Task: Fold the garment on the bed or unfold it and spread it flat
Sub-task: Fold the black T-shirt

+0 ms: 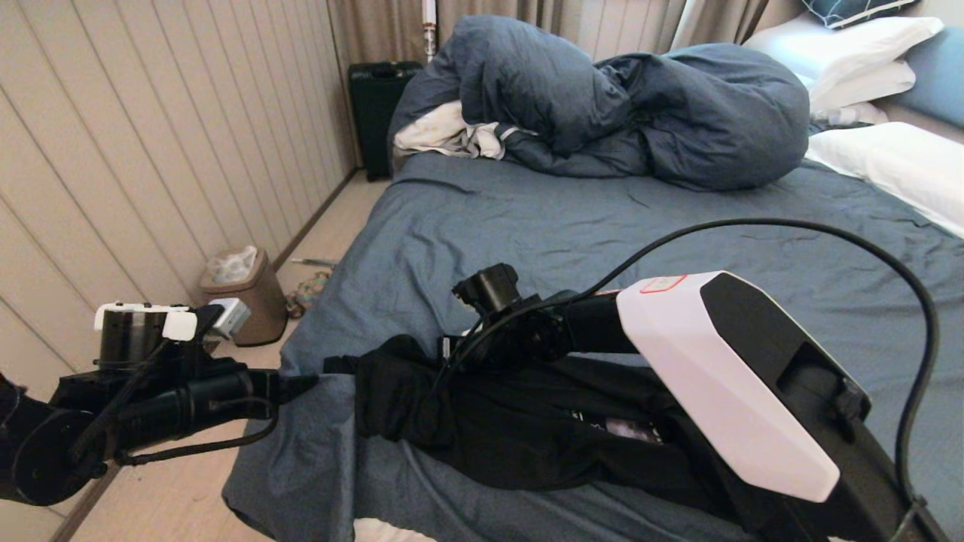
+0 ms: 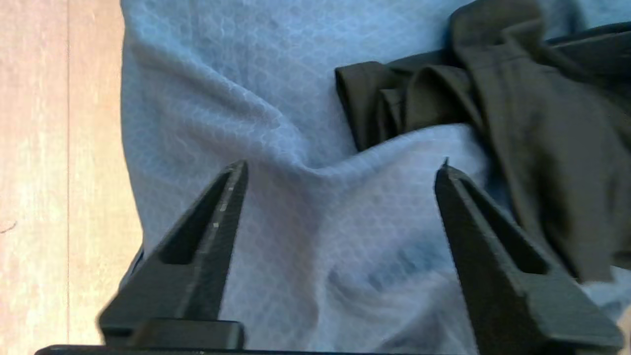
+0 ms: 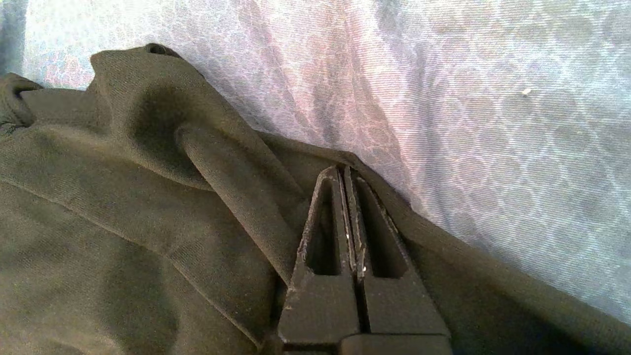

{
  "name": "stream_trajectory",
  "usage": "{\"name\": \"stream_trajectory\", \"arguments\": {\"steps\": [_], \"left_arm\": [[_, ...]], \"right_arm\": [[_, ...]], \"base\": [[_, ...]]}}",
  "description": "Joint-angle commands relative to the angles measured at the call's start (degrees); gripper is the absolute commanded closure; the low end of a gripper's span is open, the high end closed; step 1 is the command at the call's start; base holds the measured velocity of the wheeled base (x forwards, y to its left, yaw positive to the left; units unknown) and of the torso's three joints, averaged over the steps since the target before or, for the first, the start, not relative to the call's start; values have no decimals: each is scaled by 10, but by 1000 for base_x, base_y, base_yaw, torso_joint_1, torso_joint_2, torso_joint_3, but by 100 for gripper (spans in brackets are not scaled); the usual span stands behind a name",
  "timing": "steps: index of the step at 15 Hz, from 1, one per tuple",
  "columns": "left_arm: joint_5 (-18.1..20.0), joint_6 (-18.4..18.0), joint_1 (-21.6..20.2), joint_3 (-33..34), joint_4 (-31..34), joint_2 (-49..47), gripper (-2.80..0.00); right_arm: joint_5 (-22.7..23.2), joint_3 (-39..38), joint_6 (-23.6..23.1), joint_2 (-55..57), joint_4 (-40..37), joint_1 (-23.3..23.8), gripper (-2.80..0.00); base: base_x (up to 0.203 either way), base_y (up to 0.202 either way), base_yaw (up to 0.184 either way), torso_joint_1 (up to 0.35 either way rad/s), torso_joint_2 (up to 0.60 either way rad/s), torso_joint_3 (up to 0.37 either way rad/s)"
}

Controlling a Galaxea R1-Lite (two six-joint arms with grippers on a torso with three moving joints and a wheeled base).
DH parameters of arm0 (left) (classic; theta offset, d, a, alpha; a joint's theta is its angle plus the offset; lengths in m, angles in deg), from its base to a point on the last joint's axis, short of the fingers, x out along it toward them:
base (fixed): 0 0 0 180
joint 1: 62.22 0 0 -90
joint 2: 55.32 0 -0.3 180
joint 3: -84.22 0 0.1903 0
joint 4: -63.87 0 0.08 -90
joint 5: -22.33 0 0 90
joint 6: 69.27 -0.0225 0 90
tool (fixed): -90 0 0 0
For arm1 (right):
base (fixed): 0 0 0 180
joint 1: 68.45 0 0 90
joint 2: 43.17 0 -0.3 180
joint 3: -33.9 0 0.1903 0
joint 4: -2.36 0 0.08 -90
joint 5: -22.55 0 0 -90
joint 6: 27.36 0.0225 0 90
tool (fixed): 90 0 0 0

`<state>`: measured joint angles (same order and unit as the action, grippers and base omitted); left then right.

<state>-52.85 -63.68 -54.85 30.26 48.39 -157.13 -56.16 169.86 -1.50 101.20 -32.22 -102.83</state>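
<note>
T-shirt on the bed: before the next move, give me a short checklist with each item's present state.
1. Left gripper open: ok, fingers spread wide over the bed sheet, nothing between them.
2. Left gripper clear of the T-shirt: ok, the black cloth edge lies just beyond the fingertips.
3. Right gripper shut: ok, fingers pressed together.
4. Right gripper actually pinching cloth: cannot tell; the tips lie on the T-shirt's edge, but no fabric shows between them.
5. T-shirt spread flat: not ok, it is bunched and creased near the bed's front edge.
6. T-shirt fully on the bed: ok.
</note>
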Motion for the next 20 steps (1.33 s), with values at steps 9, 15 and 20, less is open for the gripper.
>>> {"name": "stream_trajectory", "arguments": {"steps": [9,15,20], "left_arm": [[13,13,3,-13,-11,-40,0],[29,10,3,35,-11,-8,0],[29,-10,4,125,-1,74,0]], "right_arm": [[0,0,-5,6,1,1,0],[0,0,-5,8,8,2,0],[0,0,-5,13,8,8,0]], "base": [[0,0,0,0,0,0],[0,0,0,0,0,0],[0,0,0,0,0,0]]}}
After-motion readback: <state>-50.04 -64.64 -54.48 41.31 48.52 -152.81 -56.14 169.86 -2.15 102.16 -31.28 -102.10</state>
